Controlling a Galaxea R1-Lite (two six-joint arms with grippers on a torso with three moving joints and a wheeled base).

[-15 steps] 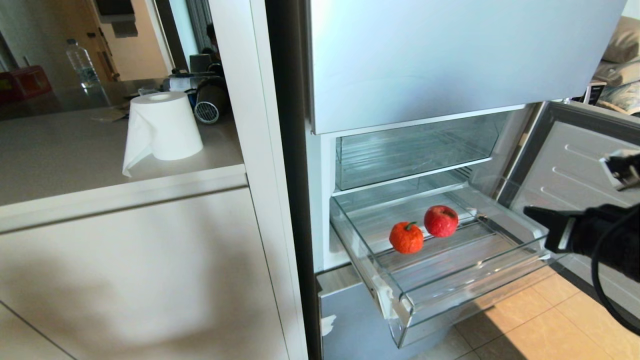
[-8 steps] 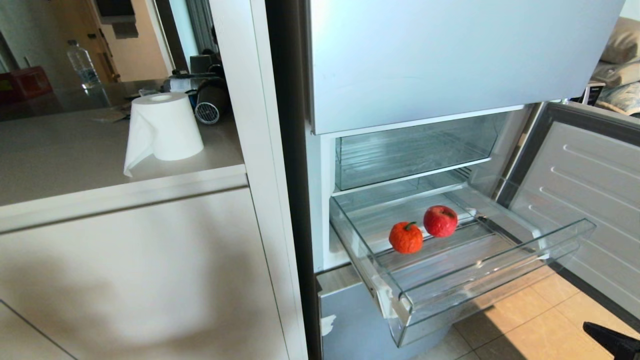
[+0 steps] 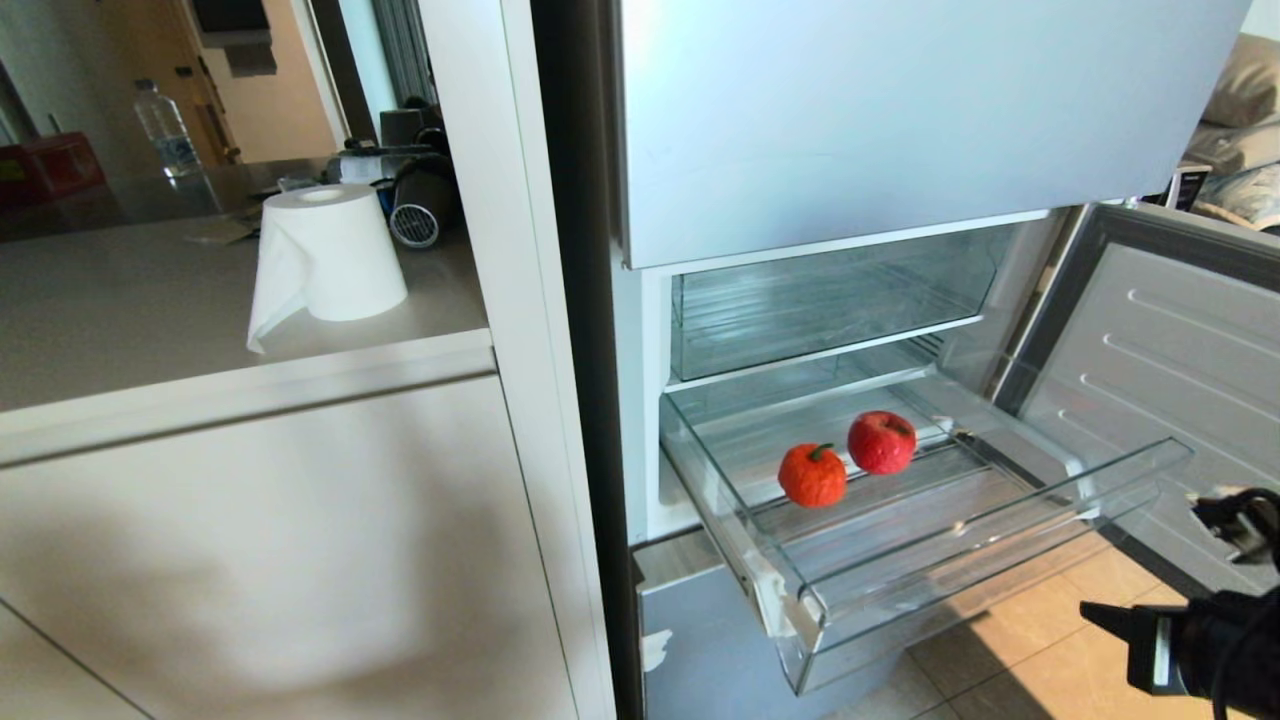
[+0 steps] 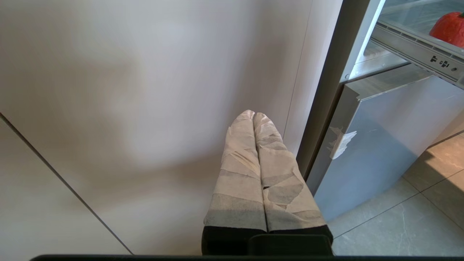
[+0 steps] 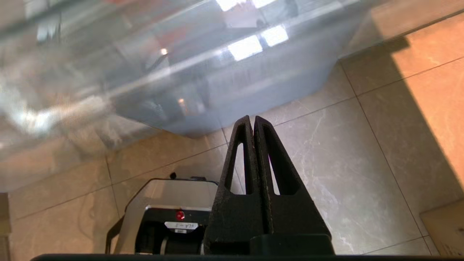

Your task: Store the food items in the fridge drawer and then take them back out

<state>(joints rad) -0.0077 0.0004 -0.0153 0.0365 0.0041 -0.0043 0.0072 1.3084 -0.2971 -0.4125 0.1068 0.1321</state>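
Right wrist view: we find the right gripper [image 5: 252, 121] with its two black open-frame fingers [image 5: 239, 156] pressed flat together, nothing between them. It hangs over the beige tiled floor [image 5: 362, 152], below and in front of the clear front lip of the drawer. In the head view this gripper [image 3: 1095, 612] sits low at the right, beneath the front right corner of the wide, shallow clear plastic fridge drawer [image 3: 1000, 540] and apart from it.

Left wrist view: the left gripper [image 4: 253, 115] shows its two tape-wrapped fingers [image 4: 235, 170] likewise closed against each other and empty. It points at the pale cabinet panel [image 4: 145, 90] beside the fridge's dark edge; we do not see it in the head view.

We record the drawer as pulled out from the fridge, its ribbed floor exposed. On that floor lie both fruits: the bumpy orange-red pumpkin-like fruit with a green stem [image 3: 812, 475] nearer the drawer's left wall, and the smooth shiny red apple [image 3: 881, 442] just beside it, further back and to the right. Whether they touch we cannot tell. Above the drawer sits a deeper clear compartment with white trim [image 3: 830, 300].

The grey inner face of the open fridge door [image 3: 1170, 340] stands to the right. On the counter [image 3: 120, 310] to the left, a white paper towel roll [image 3: 325, 255] stands upright near its front edge.
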